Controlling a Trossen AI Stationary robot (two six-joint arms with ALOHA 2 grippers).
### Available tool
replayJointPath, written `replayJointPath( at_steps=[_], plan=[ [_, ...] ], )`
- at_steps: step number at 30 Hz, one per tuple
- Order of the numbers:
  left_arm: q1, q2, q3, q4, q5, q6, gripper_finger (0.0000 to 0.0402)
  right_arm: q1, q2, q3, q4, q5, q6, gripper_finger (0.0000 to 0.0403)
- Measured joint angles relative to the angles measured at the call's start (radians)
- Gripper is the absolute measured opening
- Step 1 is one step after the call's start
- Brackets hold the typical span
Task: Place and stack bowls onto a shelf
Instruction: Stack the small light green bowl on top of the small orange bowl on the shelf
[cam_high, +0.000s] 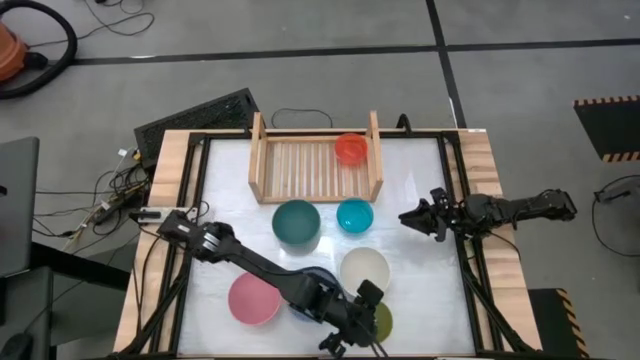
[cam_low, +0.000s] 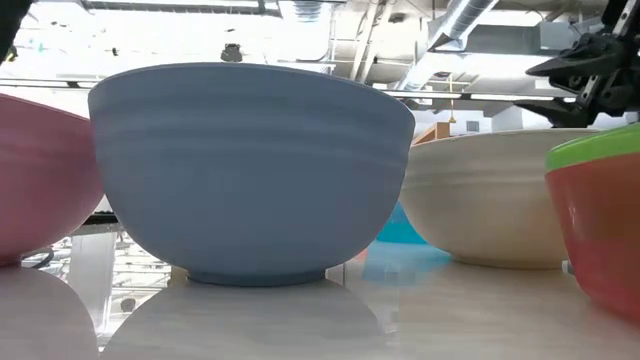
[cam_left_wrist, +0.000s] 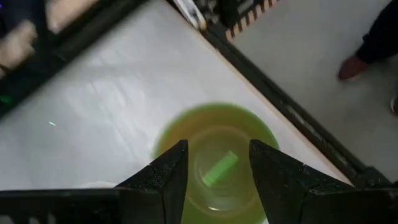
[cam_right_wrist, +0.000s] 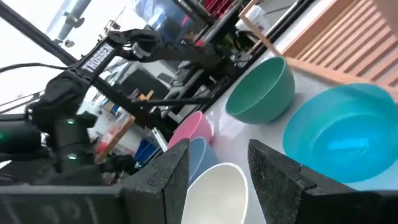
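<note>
My left gripper (cam_left_wrist: 214, 171) hangs over the small olive-green plastic bowl (cam_left_wrist: 216, 160) at the table's near right corner, fingers parted with a clear gap, nothing between them. The bowl sits inside a red bowl on the white tabletop (cam_high: 420, 200), just beside the cream-white bowl (cam_high: 364, 270), well apart from the light wooden slatted shelf (cam_high: 315, 165).

Step in hand, as I read it: lining up to pick the green bowl. Only the small red-orange bowl (cam_high: 351, 149) is on the shelf so far, at its right end. The dark teal bowl (cam_high: 296, 223), bright blue bowl (cam_high: 354, 215), pink bowl (cam_high: 254, 299) and grey-blue bowl (cam_low: 250, 170) are all on the table.

Next move calls for: drop one finger inside the rim, one outside, then close on the wall. The tabletop frame is close, so I keep the descent straight.

My right gripper (cam_high: 418, 217) waits at the right side near the bright blue bowl, jaws apart, empty.
</note>
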Motion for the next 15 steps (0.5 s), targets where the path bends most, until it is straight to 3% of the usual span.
replayJointPath(
  at_steps=[10,15],
  plan=[
    [-0.001,0.047,0.0,-0.058,0.13,-0.05,0.0155,0.066,0.014,0.0,0.001,-0.001,-0.003,0.0189],
    [-0.001,0.047,-0.022,-0.037,0.141,-0.053,0.0155,0.08,0.022,0.0,0.0,-0.001,-0.003,0.0189]
  ],
)
